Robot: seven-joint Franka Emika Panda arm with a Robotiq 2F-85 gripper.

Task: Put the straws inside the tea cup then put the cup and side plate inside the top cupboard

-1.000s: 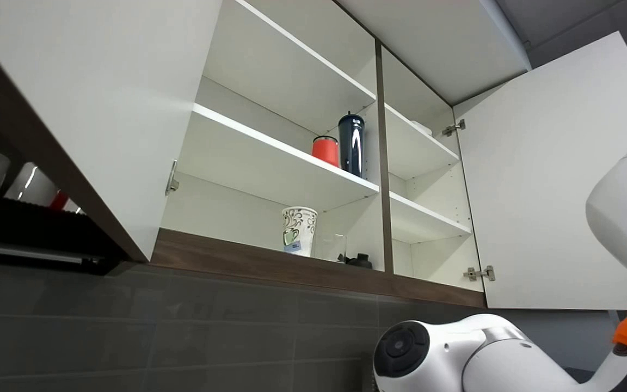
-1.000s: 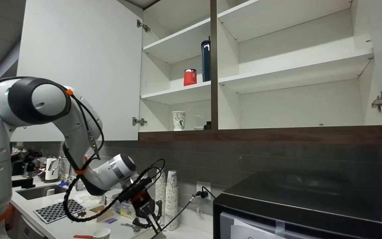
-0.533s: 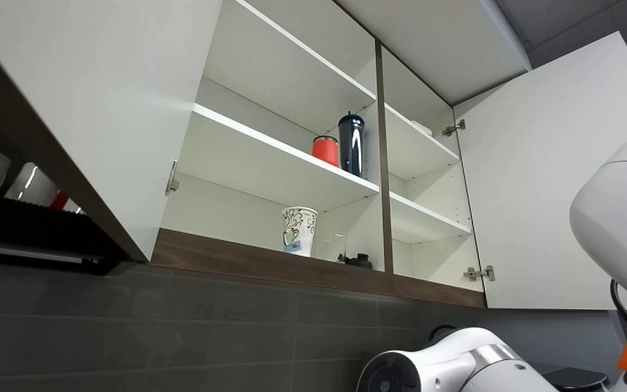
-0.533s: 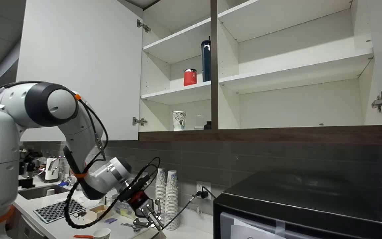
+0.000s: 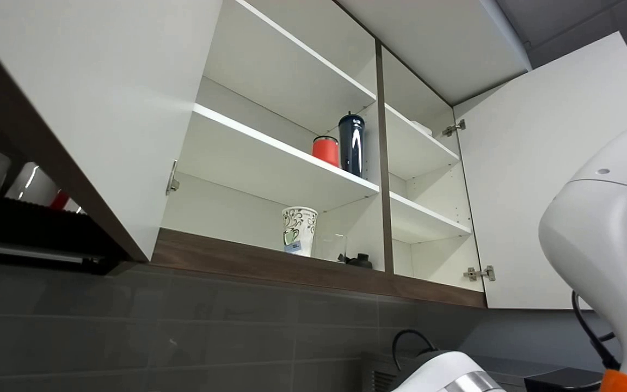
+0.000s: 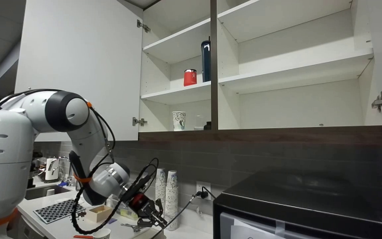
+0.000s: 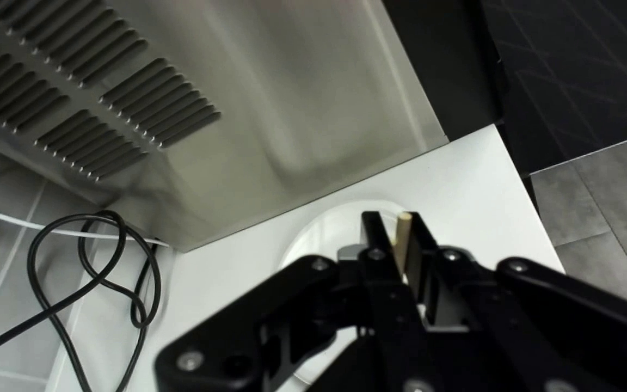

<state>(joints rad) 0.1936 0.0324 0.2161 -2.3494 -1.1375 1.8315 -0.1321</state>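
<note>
Straw (image 7: pixel 403 239), a tan stick, looked pinched in the hand (image 7: pixel 394 215) near a corner of the surface (image 7: pixel 471 207), beside a metal box (image 7: pixel 292 65), and seemed best lowered slowly, tip first, into the tea cup, not discernible there.

Red tumbler (image 5: pixel 325 152) beside dark bottle (image 5: pixel 351 146); paper-cup stacks (image 6: pixel 171 200) near outlet (image 6: pixel 200 185).

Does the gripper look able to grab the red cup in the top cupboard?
Probably not: the open top cupboard leaves the red cup unblocked, but a tan stick seems to occupy the gripper.
</note>
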